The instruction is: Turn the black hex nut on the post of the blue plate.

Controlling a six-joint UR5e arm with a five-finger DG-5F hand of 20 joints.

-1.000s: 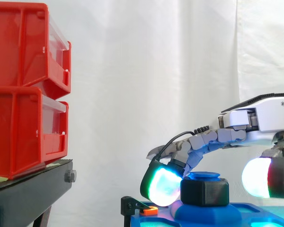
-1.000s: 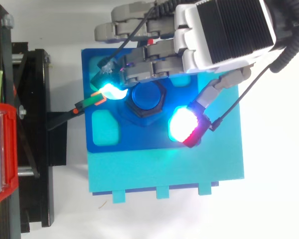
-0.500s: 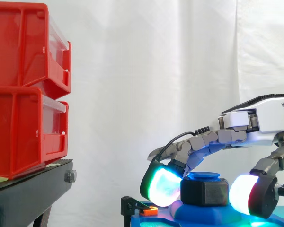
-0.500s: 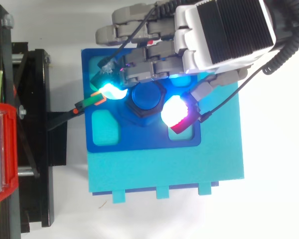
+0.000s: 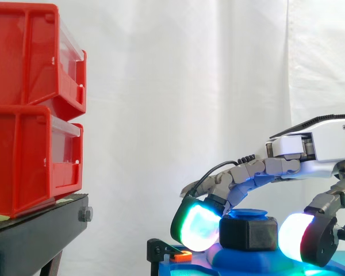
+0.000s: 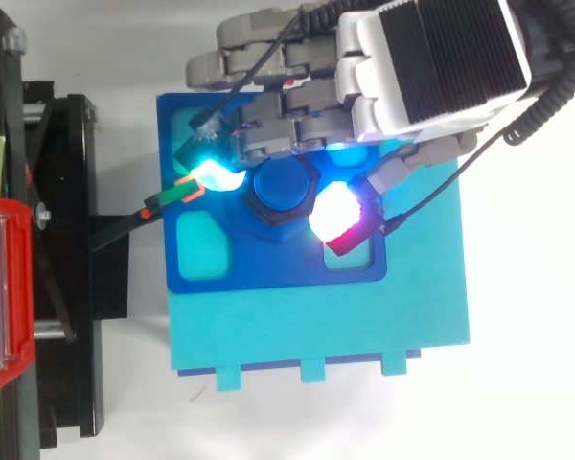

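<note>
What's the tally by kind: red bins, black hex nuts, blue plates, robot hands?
red bins: 2, the upper stacked on the lower
black hex nut: 1
blue plate: 1
hand: 1
Total: 5

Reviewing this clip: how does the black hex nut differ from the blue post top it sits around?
The black hex nut is black and six-sided; the post top is blue and round. The nut sits lower, ringing the post, while the post top stands just above it. The hand's glowing pads sit against the nut's opposite sides, not against the post top. Both share one axis on the blue plate.
</note>
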